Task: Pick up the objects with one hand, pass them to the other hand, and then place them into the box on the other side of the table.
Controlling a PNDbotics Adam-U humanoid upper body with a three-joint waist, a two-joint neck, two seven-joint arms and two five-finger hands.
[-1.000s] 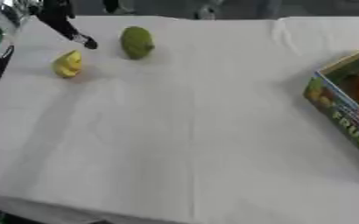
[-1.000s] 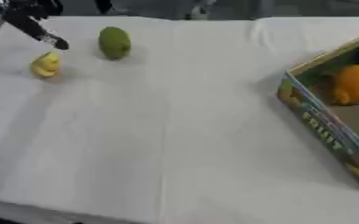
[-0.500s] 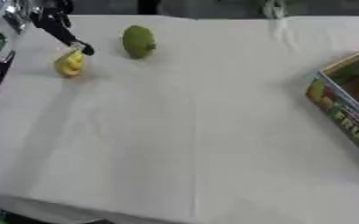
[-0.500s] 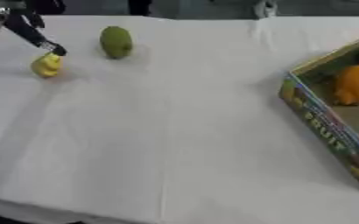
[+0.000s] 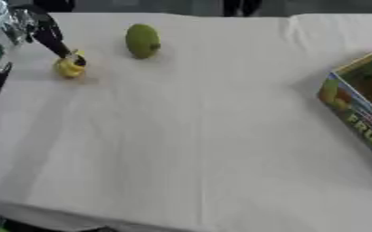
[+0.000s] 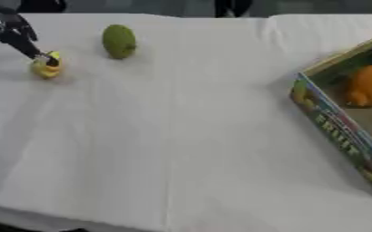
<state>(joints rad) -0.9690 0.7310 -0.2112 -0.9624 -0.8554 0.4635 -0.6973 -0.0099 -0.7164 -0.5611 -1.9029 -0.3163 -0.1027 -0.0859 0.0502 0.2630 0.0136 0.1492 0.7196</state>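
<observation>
Left robot hand (image 5: 42, 29): black fingers now lowered onto the small yellow fruit (image 5: 69, 66), touching its top; whether they have closed on it cannot be told. A second ago they hung just above it. Pickup judged beginning.

Green oval fruit (image 5: 142, 41): nearby, untouched on the white-clothed table (image 5: 189, 145).

Printed cardboard fruit box (image 6: 332, 131): far right, holding an orange fruit (image 6: 369, 86).

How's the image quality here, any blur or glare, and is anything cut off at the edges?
Left eye view: soft all over; the left hand by the yellow fruit is smeared, and the box is cropped at the right edge. Right eye view: equally soft, more of the box showing, with an orange fruit inside; the green fruit casts a faint shadow. No glare on the white cloth.
</observation>
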